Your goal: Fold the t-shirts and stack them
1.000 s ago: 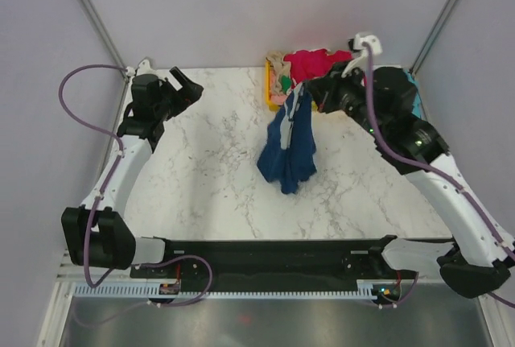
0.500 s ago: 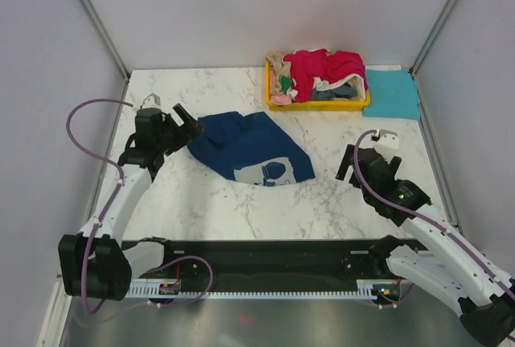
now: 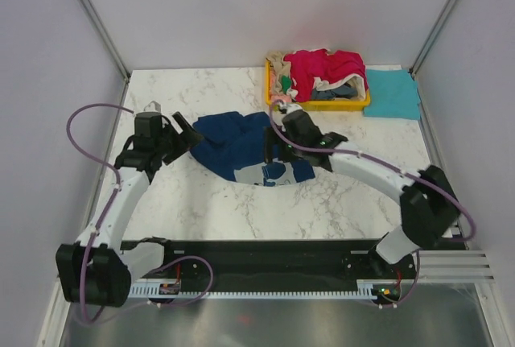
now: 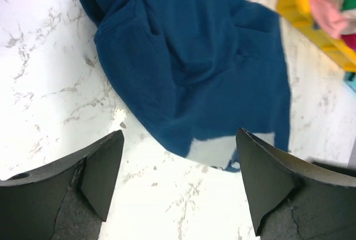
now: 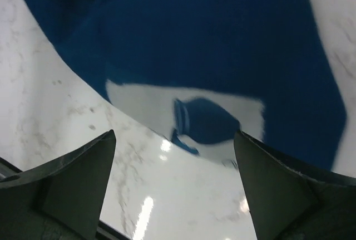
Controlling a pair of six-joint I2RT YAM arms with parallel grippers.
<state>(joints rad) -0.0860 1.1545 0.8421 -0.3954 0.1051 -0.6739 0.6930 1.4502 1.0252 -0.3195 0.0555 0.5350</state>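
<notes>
A navy t-shirt [image 3: 237,142] with a pale square print [image 3: 269,172] lies crumpled and spread on the marble table. My left gripper [image 3: 191,132] is open at its left edge. In the left wrist view the navy cloth [image 4: 189,56] fills the space ahead of the left gripper [image 4: 179,134], with bare table between the fingers. My right gripper [image 3: 283,139] hovers open over the shirt's right part. In the right wrist view the print [image 5: 183,112] lies just ahead of the right gripper [image 5: 173,134]. More t-shirts, a crimson one [image 3: 322,65] on top, fill the yellow tray [image 3: 322,106].
A folded teal t-shirt [image 3: 392,93] lies flat to the right of the tray, at the table's back right corner. The tray's corner [image 4: 295,0] shows at the upper right of the left wrist view. Grey walls close in the table on three sides.
The right gripper let go of the navy shirt, which hung from it beside the tray and now lies on the table. The right arm swung back over it. The left gripper came down to the shirt's left edge.
</notes>
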